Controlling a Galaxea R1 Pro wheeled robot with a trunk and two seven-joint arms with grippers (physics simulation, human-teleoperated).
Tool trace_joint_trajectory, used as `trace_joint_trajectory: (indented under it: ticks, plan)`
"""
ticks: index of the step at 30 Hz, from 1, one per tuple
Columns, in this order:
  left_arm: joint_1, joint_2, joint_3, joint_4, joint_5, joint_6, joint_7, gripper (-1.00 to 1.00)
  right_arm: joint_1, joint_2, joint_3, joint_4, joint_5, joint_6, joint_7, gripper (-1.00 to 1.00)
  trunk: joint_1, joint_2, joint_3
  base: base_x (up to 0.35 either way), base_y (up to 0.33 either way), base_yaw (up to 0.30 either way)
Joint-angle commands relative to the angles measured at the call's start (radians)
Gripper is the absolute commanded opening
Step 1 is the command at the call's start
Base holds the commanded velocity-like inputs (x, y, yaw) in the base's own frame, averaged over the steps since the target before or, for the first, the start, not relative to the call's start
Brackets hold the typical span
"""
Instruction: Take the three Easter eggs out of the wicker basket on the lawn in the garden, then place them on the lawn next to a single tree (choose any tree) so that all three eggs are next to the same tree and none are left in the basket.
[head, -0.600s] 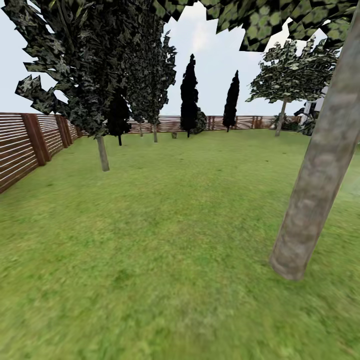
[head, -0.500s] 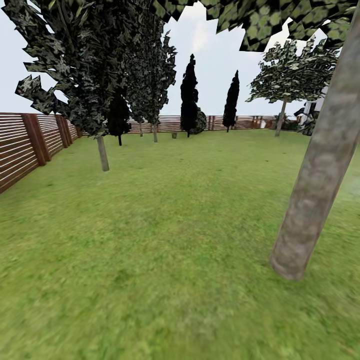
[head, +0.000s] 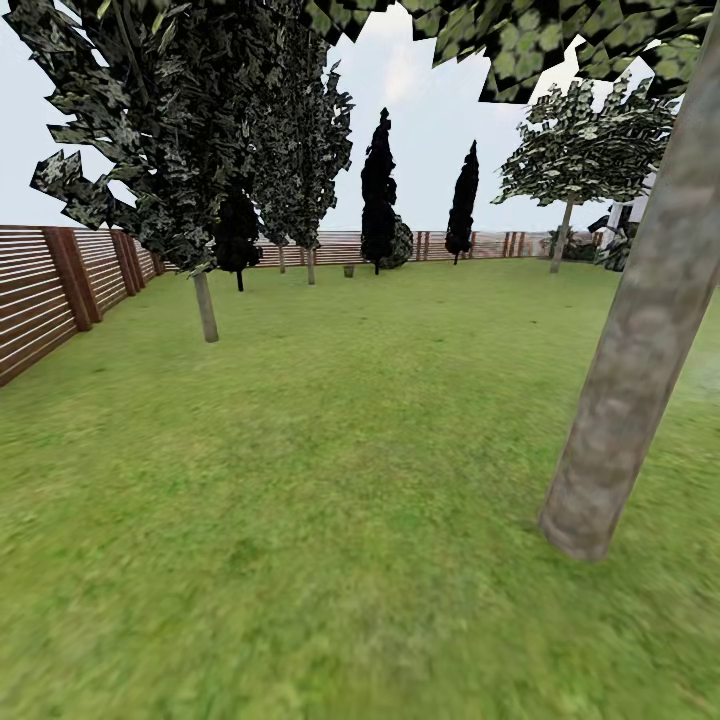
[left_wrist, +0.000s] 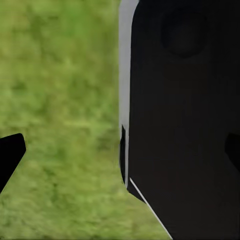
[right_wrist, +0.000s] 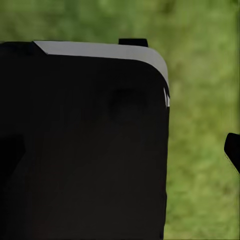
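A: While the robot stands still on the mottled green lawn (head: 330, 480), where's the small brown wicker basket?
B: Possibly that distant speck (head: 348, 270) by the slatted wooden fence (head: 40, 290); eggs unseen.
A: Grippers?
B: Can't tell. I'd grasp the eggs around the middle

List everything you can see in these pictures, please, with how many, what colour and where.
Lawn: one, mottled green, covering the whole ground.
Near trunk: one, pale grey-beige, leaning, close at the right.
Leafy trees: several, dark with pale green speckles; one at the left, one far right.
Cone trees: two, black, at the far fence.
Fence: one, brown slats, along the left and back.
Small object: one, brownish, far off by the fence; too small to identify.
Sky: pale, overcast.
Robot body: black panel with a pale edge, over grass in both wrist views.
End effectors: dark tips at the wrist views' edges; their state cannot be judged.
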Motion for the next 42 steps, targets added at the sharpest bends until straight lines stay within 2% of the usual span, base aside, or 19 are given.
trace_joint_trajectory:
  ticks: [1,6,12,42]
  plan:
    - [0.000,0.006,0.000,0.000,0.000,0.000,0.000,1.00,-0.001,0.001,0.000,-0.005,0.000,-0.009,0.000,1.00,0.000,0.000,-0.001,0.000,0.000,0.000]
    - [0.000,0.012,0.000,0.000,0.000,0.000,0.000,1.00,-0.001,0.000,0.009,-0.044,0.012,-0.019,0.012,1.00,0.000,0.000,-0.001,0.000,0.000,0.000]
    - [0.000,0.011,0.000,0.001,0.000,0.000,0.000,1.00,-0.001,0.007,0.009,-0.046,0.023,-0.021,0.012,1.00,0.000,0.000,-0.001,0.000,0.000,-0.059]
    - [0.000,0.011,0.000,0.000,0.000,0.000,0.000,1.00,-0.002,0.007,0.007,-0.047,0.023,-0.021,0.012,1.00,0.000,0.000,-0.001,0.000,0.000,-0.279]
